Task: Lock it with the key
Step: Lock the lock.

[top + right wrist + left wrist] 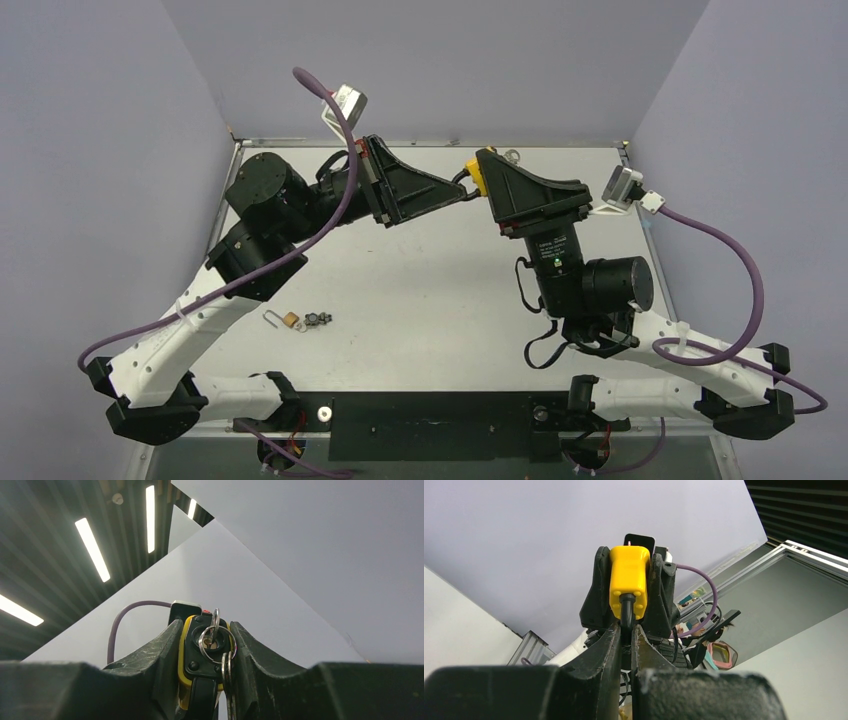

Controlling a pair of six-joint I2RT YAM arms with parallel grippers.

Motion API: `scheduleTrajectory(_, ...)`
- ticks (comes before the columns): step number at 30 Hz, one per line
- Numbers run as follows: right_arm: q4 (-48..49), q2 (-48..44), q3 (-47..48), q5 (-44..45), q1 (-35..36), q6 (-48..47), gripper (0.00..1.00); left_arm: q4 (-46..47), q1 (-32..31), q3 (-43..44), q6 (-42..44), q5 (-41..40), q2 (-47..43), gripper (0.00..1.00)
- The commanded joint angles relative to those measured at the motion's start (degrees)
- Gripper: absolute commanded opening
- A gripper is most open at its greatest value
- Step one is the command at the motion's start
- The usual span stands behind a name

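Note:
A yellow lock (186, 652) with a black face hangs in the air between both arms. My right gripper (205, 632) is shut on its body, one finger on each side. The key (213, 626) sits in the keyhole, with a ring (218, 647) and spare keys (227, 672) dangling from it. In the left wrist view the yellow lock (628, 577) faces me, and my left gripper (625, 630) is shut on the black shackle (626, 611) coming out of its end. From above, the lock (478, 176) sits where the left gripper (464, 187) and right gripper (484, 168) meet.
A small brass padlock (289, 319) with a wire shackle lies on the table at the front left, a small dark piece (318, 320) beside it. Grey walls close in the table on three sides. Purple cables loop off both wrists.

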Motion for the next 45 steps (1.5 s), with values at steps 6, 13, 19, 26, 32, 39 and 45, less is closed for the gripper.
scheduleTrajectory(6, -33.21, 13.4, -4.69, -17.44, 8.45, -1.9, 0.0, 0.88, -1.75, 5.76, 0.78, -9.56, 7.63, 0.0)
scheduleTrajectory(13, -35.78, 14.99, -3.0, -14.7, 9.96, -3.65, 0.0, -0.82, -0.66, 11.12, -0.54, -9.25, 11.56, 0.0)
scheduleTrajectory(19, -36.52, 16.06, -2.78, -13.8, 10.45, -4.28, 0.0, -1.44, -0.63, 17.86, -1.84, -8.44, 15.73, 0.0)
scheduleTrajectory(26, -36.77, 15.43, -3.35, -12.86, 10.64, -4.57, 0.0, -3.15, -0.95, 21.69, -0.83, -7.42, 18.53, 0.0)
scheduleTrajectory(32, -39.54, 10.19, -3.82, -11.41, 7.93, -4.54, 0.0, -2.4, 1.1, 8.0, 5.61, -6.94, 11.1, 0.0)
scheduleTrajectory(39, -41.54, 3.32, -5.38, -15.97, -0.26, -3.19, 0.11, -2.29, 8.97, -8.01, 12.25, -5.24, -0.25, 0.0)
scheduleTrajectory(45, -41.83, -2.71, -7.97, -20.58, -7.94, -3.28, 0.52, -6.62, 14.22, -12.97, 17.55, -0.24, -6.06, 0.0)
